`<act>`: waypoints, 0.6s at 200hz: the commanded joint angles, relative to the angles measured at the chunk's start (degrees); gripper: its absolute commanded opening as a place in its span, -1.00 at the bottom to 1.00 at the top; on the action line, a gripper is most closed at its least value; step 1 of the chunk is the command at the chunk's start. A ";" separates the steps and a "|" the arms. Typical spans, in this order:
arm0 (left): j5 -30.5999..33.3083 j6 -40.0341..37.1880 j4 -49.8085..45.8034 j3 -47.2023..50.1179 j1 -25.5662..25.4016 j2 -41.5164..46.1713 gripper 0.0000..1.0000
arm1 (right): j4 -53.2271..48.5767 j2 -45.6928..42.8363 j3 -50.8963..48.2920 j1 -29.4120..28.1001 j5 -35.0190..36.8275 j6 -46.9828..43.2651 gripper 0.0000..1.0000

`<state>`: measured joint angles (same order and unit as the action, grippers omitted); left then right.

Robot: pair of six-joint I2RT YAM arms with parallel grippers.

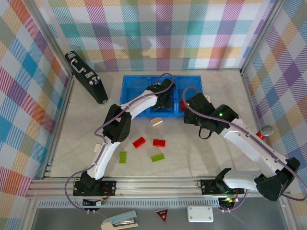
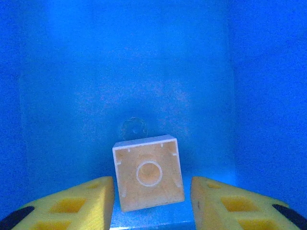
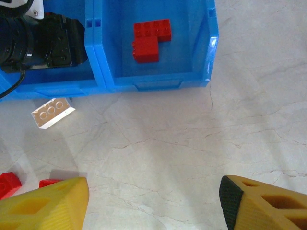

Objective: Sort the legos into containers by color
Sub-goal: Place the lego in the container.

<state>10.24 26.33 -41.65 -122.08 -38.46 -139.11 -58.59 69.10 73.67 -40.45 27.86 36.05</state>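
**Operator:** Which legos are left to sort?

**Technician:** Five at least, mid-frame on the counter [image 1: 201, 153]: two green legos [image 1: 158, 157], two red legos [image 1: 159, 143], one cream lego [image 1: 156, 121].

**Operator:** And further back?

**Technician:** The right end effector [image 3: 153, 201] hangs open and empty. Beyond it, red bricks [image 3: 149, 39] lie in the containers [image 3: 211, 48]. The left end effector [image 2: 152, 194] stands open astride a cream brick [image 2: 148, 179] on a compartment floor, ungripped. Progress is probably under half.

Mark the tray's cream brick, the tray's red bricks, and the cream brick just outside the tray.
tray's cream brick [image 2: 148, 173], left wrist view, hollow underside.
tray's red bricks [image 3: 152, 30], right wrist view, upper brick's studs.
cream brick just outside the tray [image 3: 53, 111], right wrist view, studded top.
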 commanded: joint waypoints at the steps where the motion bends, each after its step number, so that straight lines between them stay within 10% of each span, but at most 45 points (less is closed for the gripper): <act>1: 1.04 -0.80 -0.19 -1.22 -0.29 4.14 -0.08 | 0.16 -0.44 -0.78 0.37 -2.19 0.42 0.46; 120: -2.06 -2.24 2.11 17.30 4.67 26.07 -0.02 | 4.96 9.47 -1.86 -3.85 -10.23 3.31 0.43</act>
<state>9.63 25.04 -40.03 -109.97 -36.71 -118.65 -54.13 76.97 72.73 -42.37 19.35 35.66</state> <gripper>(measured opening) 0.487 0.717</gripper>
